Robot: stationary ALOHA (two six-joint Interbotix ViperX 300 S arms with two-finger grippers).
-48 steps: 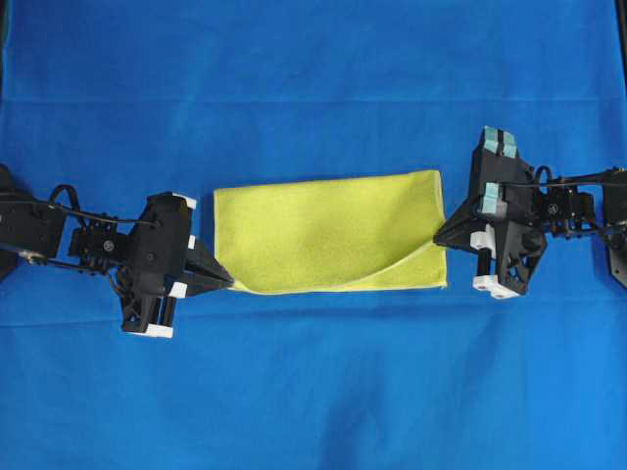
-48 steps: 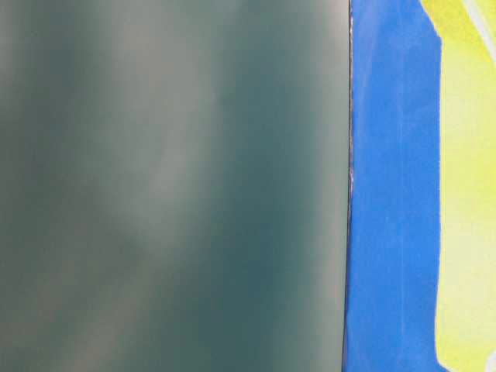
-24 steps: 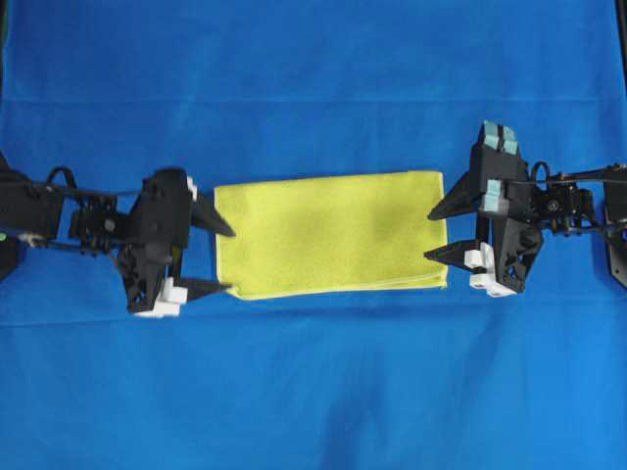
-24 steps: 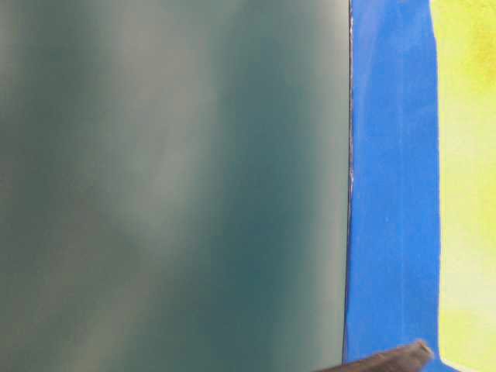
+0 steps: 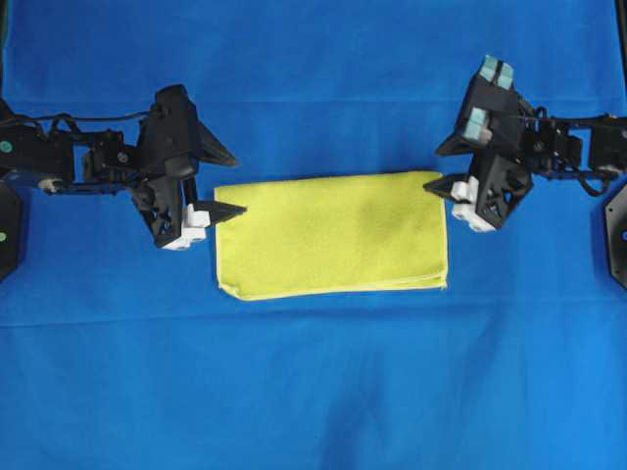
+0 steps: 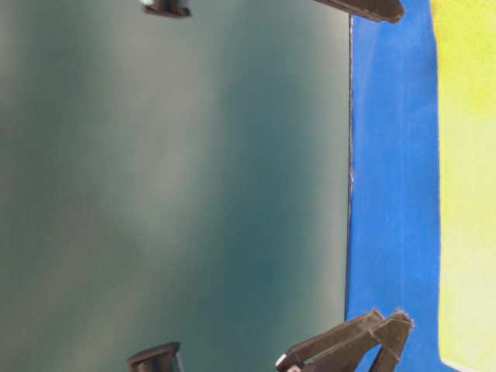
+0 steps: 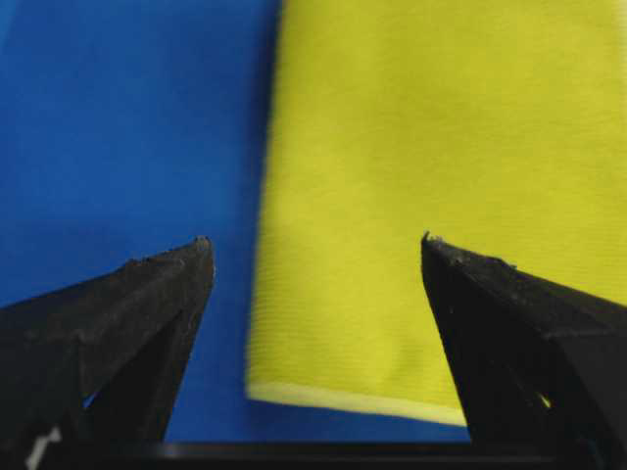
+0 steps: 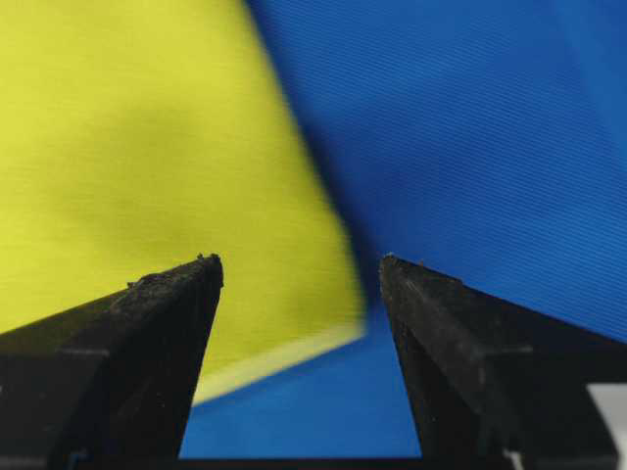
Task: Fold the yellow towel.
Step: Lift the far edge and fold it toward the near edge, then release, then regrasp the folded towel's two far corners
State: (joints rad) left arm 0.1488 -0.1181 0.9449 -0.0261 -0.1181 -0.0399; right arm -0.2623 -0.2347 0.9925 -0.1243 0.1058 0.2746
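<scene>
The yellow towel (image 5: 330, 235) lies flat on the blue cloth as a folded rectangle, its doubled hem along the near edge. My left gripper (image 5: 238, 184) stands open and empty at the towel's far left corner. That corner of the towel (image 7: 441, 147) shows between and beyond the tips of the left gripper (image 7: 313, 240). My right gripper (image 5: 433, 170) is open and empty at the far right corner. In its wrist view the towel (image 8: 147, 147) corner lies below the right gripper (image 8: 299, 259). The table-level view catches the towel (image 6: 469, 194) at its right edge.
The large blue cloth (image 5: 313, 392) covers the whole table. Both arms reach in from the left and right edges. In the table-level view, dark fingers (image 6: 364, 8) show at the top and bottom over the blue cloth (image 6: 391, 194), beside a blurred grey-green surface (image 6: 170, 186).
Both grippers opened and let go of the towel's near corners. The lifted edge dropped flat. Both grippers then moved from the near edge to the far corners.
</scene>
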